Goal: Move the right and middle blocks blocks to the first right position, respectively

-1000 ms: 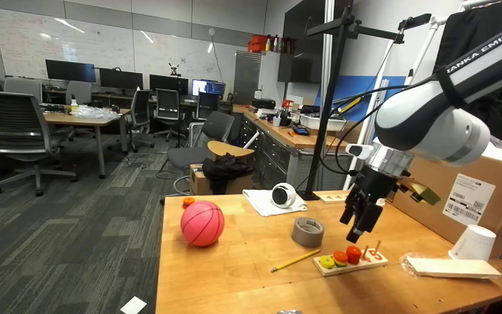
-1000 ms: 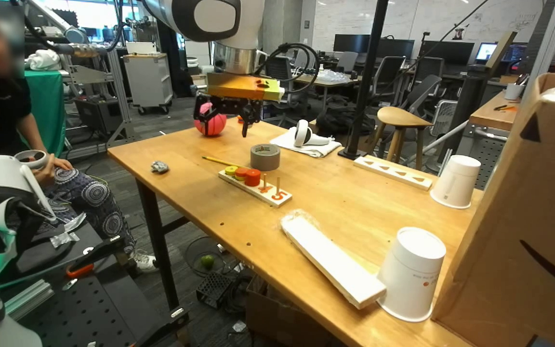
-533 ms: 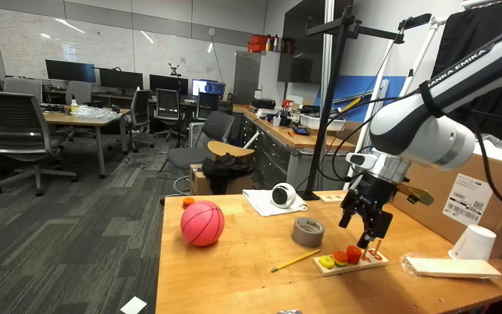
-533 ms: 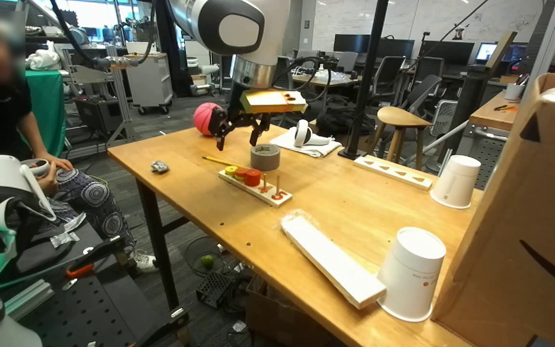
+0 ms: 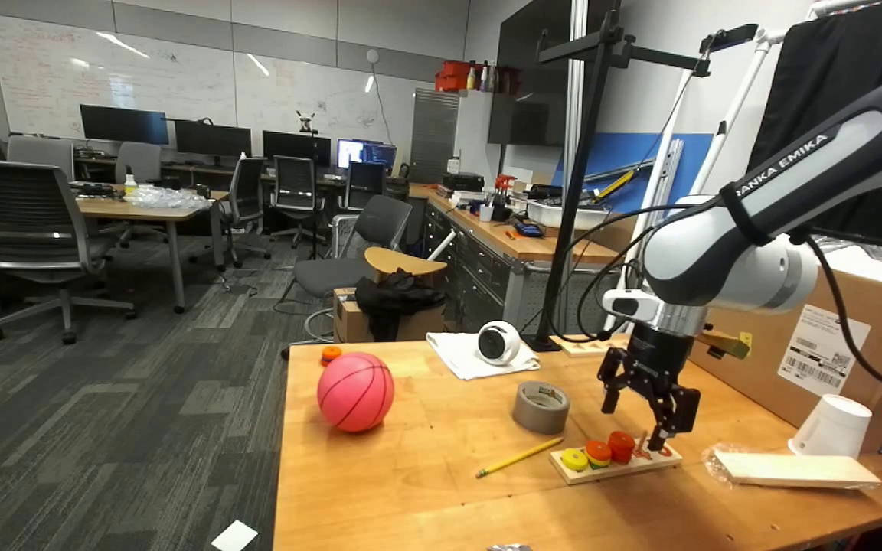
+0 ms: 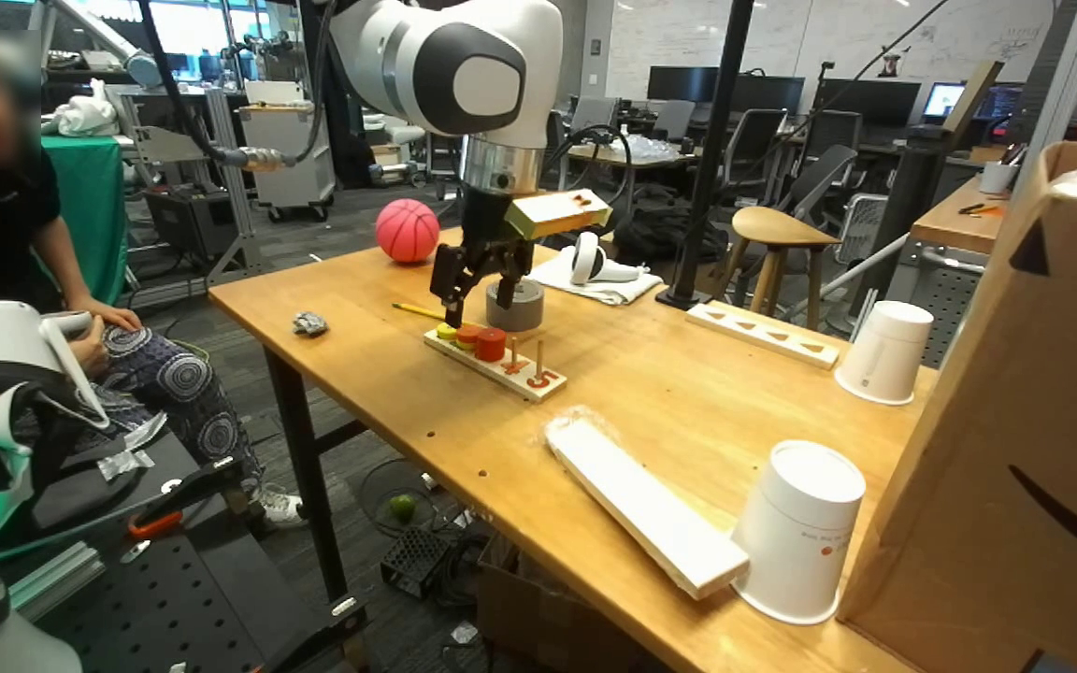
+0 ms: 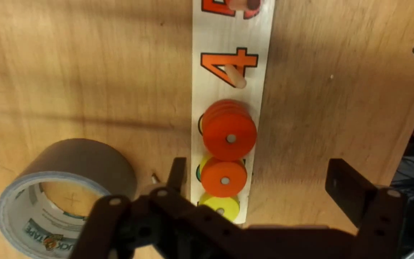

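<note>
"As the end effector (image 7: pixel 257 175) hovers, jaws spread wide, red blocks (image 7: pixel 225 147) stack straight up!"
"Orange block (image 7: pixel 215 180) lies flat just beside, their pegboard (image 7: pixel 221 34) lengthwise, roughly along the bench's (image 6: pixel 641 393) long edge!"

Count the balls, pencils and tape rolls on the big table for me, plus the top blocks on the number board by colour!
Red top block: 1
Orange top block: 1
Yellow top block: 1
Pink ball: 1
Pencil: 1
Tape roll: 1
Total: 6
</note>
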